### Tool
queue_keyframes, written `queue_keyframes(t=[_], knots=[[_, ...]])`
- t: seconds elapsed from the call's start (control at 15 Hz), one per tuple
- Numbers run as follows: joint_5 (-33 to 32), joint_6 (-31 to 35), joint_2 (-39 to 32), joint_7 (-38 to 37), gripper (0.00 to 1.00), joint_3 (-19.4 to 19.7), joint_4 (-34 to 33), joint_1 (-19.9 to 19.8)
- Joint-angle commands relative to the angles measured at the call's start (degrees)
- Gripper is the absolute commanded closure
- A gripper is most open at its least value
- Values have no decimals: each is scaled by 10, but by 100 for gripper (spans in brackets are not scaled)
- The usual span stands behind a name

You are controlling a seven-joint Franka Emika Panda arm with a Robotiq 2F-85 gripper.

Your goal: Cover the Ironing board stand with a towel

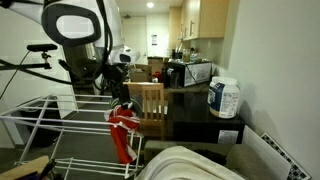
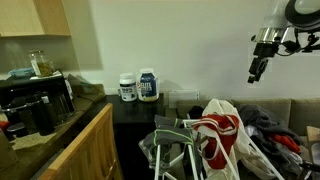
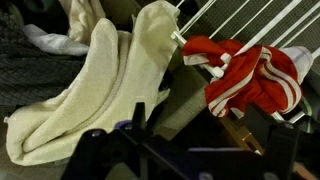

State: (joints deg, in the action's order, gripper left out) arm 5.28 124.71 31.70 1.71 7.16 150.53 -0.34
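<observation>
A white wire drying rack stands low in both exterior views, and its bars show in the wrist view. A red and white garment hangs on it and shows in both exterior views. A cream towel lies crumpled beside the rack, partly against its bars. My gripper hangs high above the rack. It is open and empty, and its dark fingers frame the bottom of the wrist view.
A black table carries two white tubs. A wooden chair stands behind the rack. A kitchen counter with appliances is to one side. A pile of clothes lies on a sofa.
</observation>
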Motion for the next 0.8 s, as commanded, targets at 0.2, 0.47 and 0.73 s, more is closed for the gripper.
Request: queue_keyframes(t=[0.2,0.47,0.73], knots=[[-9,84,-67,-21,0,-10,-3,-36],[-11,145,-139,-59,0,-10,-22,-59],[-11,178,-206,-114,0,-14,-54,-69]])
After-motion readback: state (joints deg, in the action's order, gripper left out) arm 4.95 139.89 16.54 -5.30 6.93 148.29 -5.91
